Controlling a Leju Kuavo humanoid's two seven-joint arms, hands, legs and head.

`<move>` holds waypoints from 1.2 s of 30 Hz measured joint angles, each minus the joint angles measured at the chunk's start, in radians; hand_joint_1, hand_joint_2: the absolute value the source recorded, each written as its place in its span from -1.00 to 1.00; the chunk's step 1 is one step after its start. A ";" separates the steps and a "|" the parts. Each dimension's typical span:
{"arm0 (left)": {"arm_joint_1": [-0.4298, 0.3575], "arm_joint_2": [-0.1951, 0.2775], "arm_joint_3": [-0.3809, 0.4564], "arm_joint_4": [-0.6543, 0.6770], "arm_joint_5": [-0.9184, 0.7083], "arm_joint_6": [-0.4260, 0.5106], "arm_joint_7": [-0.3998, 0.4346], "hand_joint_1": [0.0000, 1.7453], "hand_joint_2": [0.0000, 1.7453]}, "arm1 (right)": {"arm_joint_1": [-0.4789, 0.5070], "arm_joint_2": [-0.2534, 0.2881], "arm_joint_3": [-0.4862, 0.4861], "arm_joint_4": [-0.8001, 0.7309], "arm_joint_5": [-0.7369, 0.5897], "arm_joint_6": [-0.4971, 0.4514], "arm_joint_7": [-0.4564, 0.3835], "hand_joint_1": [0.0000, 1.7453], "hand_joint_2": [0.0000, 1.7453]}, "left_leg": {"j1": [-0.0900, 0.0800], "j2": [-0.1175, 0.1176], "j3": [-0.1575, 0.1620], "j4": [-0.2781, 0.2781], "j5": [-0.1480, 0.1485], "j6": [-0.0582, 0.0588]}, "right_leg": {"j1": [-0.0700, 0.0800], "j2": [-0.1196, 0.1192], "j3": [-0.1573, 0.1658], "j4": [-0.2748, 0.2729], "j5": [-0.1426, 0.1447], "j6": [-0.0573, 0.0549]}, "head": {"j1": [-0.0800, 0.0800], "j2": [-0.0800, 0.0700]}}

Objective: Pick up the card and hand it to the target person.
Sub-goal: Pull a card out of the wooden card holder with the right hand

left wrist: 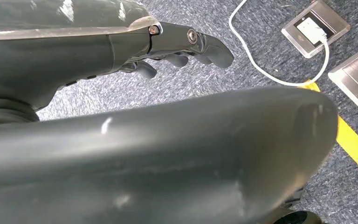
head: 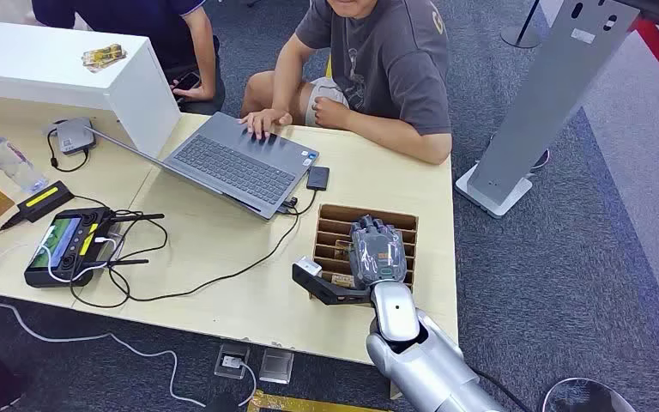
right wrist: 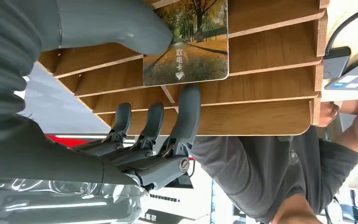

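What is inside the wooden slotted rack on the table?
One card with an autumn tree picture stands in a slot of the wooden rack, the right robot hand at it. That hand covers the middle slots in the head view.

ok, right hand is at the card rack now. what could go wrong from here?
1. The right hand has its thumb and fingers open around the autumn-tree picture card, but has no grip on it yet; it may slip.
2. The card sits between slats of the slotted wooden rack; a tilted pull could jam it or drag the rack.
3. The black cable lies close by and could snag.
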 joint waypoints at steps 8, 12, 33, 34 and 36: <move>0.000 0.000 0.000 0.000 0.000 0.000 0.000 -1.00 -1.00 | 0.000 0.002 0.001 0.007 0.000 -0.009 -0.004 0.40 1.00 | 0.000 0.000 0.002 0.000 0.000 0.000 | 0.000 0.000 0.001 0.000 0.000 0.000 | 0.000 0.000; 0.000 0.000 0.000 0.000 0.000 0.000 0.001 -1.00 -1.00 | 0.001 0.002 0.001 0.013 -0.003 -0.009 -0.007 0.50 1.00 | 0.000 0.000 0.002 0.000 0.000 0.000 | 0.000 0.000 0.002 0.000 0.000 0.000 | 0.000 0.000; 0.000 0.000 0.000 0.000 -0.001 0.001 0.011 -1.00 -1.00 | 0.003 0.005 -0.003 -0.010 -0.086 -0.021 -0.038 0.58 1.00 | 0.000 0.001 0.002 0.000 0.000 0.000 | 0.000 0.001 0.002 0.000 0.000 0.000 | 0.000 0.000; 0.000 0.000 0.000 0.000 -0.001 0.001 0.011 -1.00 -1.00 | 0.004 0.004 -0.004 -0.018 -0.091 -0.020 -0.040 0.59 1.00 | 0.000 0.001 0.002 0.000 0.000 0.000 | 0.000 0.001 0.001 0.000 0.000 0.000 | 0.000 0.000; 0.000 0.000 0.000 0.000 -0.002 0.001 0.011 -1.00 -1.00 | 0.005 0.001 -0.004 -0.039 -0.095 -0.015 -0.039 0.59 1.00 | 0.000 0.001 0.002 0.000 0.000 0.000 | 0.000 0.001 0.001 0.000 0.000 0.000 | 0.000 0.000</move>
